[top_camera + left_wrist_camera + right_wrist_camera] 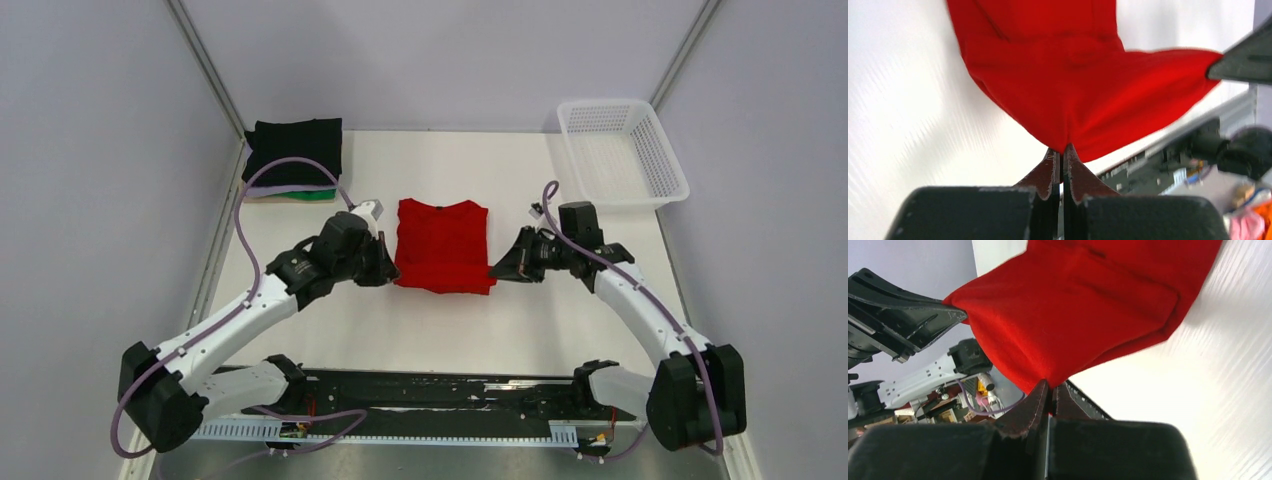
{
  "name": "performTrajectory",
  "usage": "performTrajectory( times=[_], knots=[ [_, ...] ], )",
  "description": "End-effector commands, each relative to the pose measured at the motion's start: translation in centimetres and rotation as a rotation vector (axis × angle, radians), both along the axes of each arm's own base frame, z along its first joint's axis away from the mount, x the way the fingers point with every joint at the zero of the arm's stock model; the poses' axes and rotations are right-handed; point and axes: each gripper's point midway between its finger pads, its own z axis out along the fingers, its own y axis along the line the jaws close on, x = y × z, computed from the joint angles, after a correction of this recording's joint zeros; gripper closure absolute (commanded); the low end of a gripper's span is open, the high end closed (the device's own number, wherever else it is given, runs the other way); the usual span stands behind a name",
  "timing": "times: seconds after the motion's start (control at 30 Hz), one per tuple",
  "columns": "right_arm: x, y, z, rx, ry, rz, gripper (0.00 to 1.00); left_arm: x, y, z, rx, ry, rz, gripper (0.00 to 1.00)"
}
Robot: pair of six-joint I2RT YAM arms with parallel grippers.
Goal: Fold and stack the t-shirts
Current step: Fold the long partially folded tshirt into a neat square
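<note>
I see left gripper [1062, 150] clamped narrow on red t-shirt [443, 245] near-left corner, right gripper [1049, 386] clamped on near-right corner, hem lifted off table [520, 325]

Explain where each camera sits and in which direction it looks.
Top external: above, behind the arms, looking down at the table; both arms show.
Left wrist: on left arm, looks along the left gripper, shut on the red t-shirt.
Right wrist: looks along the right gripper, shut on it too.
Shared: each wrist view shows the other gripper.
</note>
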Motion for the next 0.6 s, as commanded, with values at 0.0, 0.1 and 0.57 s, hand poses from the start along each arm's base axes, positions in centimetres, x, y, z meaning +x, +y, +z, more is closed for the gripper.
performTrajectory(
  times=[0.0, 0.1, 0.57],
  knots=[
    [5.6, 0.5, 3.4, 0.019, -0.203, 0.013, 1.0, 7.2, 0.0, 3.8, -0.032, -0.19, 0.126, 1.0],
    [8.4, 0.6, 3.6, 0.022, -0.207, 0.012, 1.0, 10.7, 0.8, 4.1, -0.015, -0.213, 0.173, 1.0],
    [17.0, -0.8, 2.2, 0.004, -0.165, -0.063, 1.0, 20.9, 2.2, 3.3, 0.034, -0.208, 0.284, 1.0]
  ],
)
